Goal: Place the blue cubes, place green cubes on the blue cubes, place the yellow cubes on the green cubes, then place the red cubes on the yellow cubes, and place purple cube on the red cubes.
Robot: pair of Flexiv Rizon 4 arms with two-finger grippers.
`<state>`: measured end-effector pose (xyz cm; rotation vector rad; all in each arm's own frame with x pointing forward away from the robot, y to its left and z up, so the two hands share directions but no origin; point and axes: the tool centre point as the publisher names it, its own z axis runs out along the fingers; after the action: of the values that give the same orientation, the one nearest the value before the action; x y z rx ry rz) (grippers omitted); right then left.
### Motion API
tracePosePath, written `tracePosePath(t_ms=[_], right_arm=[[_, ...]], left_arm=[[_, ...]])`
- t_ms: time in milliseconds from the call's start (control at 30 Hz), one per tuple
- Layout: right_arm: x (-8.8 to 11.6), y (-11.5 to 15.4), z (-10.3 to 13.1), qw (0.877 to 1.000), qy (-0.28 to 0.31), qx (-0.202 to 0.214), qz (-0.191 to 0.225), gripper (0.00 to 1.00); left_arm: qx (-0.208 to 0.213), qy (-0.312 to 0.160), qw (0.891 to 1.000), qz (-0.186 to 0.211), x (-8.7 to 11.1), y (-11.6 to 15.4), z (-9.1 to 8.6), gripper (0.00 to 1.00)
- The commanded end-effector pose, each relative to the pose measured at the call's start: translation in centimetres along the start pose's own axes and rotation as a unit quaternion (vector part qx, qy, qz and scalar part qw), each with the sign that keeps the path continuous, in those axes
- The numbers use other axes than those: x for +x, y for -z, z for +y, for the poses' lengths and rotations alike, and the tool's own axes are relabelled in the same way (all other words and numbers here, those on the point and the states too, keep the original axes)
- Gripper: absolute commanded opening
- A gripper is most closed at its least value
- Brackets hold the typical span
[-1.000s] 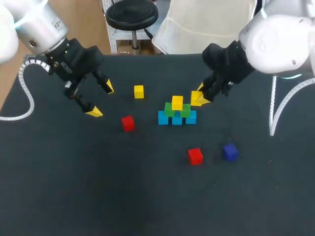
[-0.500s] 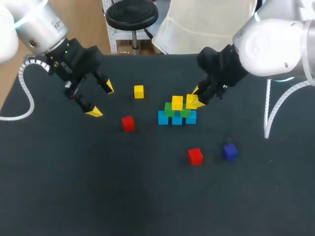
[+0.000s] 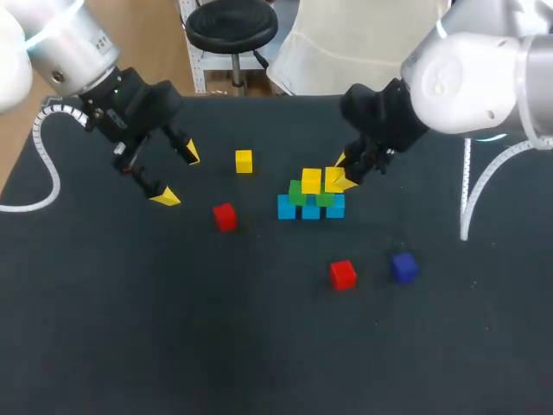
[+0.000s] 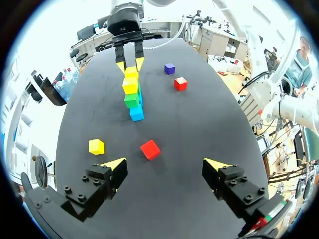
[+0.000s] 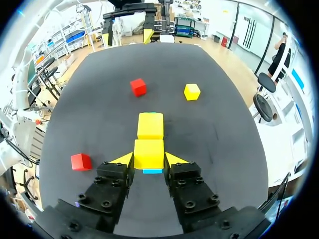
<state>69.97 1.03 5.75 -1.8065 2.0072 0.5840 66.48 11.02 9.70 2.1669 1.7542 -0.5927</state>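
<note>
Holding a yellow cube pinched in the right gripper at the stack in the middle of the desk, toward its far edge.
From where I stand, three blue cubes sit in a row with two green cubes on them and a placed yellow cube on top; the held one is just beside it, over the right-hand green cube, having come in from the right over the last second. The left gripper hangs with fingers spread wide near the far left corner, unmoved. A loose yellow cube lies toward the far edge, a red cube left of the stack, a second red cube and the purple cube nearer the front edge.
</note>
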Motion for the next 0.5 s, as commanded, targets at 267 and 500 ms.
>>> tracePosePath(t_ms=[267, 500], right_arm=[[-0.15, -0.36, -0.18, 1.0, -0.001, -0.004, 0.001, 0.0], [-0.15, -0.48, -0.22, 1.0, -0.002, -0.005, 0.002, 0.0]], left_arm=[[0.0, -0.001, 1.0, 0.0, 0.1, -0.01, 0.01, 1.0], [0.0, -0.001, 1.0, 0.0, 0.1, -0.01, 0.01, 1.0]])
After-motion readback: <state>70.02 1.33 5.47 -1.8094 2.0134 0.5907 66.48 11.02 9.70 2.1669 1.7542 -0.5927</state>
